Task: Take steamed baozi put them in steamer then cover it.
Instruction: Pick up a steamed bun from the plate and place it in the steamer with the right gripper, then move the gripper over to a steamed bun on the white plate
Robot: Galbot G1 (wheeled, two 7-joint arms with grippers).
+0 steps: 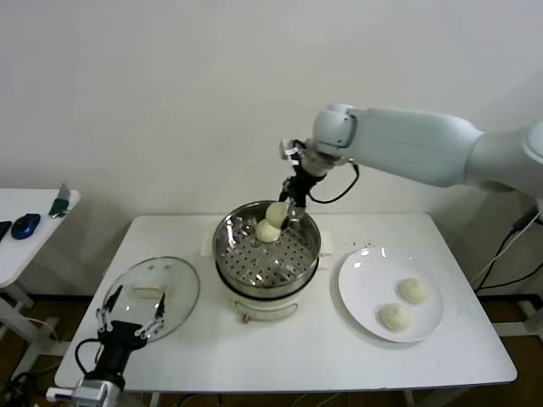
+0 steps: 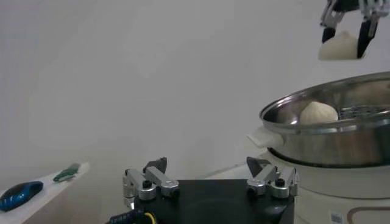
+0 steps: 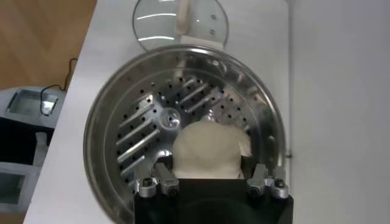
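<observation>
My right gripper is shut on a cream-white baozi and holds it just above the far side of the steel steamer. A second baozi lies in the basket right below it. Two more baozi sit on the white plate to the right. In the right wrist view the held baozi fills the gap between the fingers over the perforated bottom. The left wrist view shows the held baozi above the steamer rim. My left gripper is open and empty by the table's front left edge.
The clear glass lid with a white handle lies flat left of the steamer, just beyond my left gripper. A side table at far left carries a blue mouse and a green item. The white pot base stands mid-table.
</observation>
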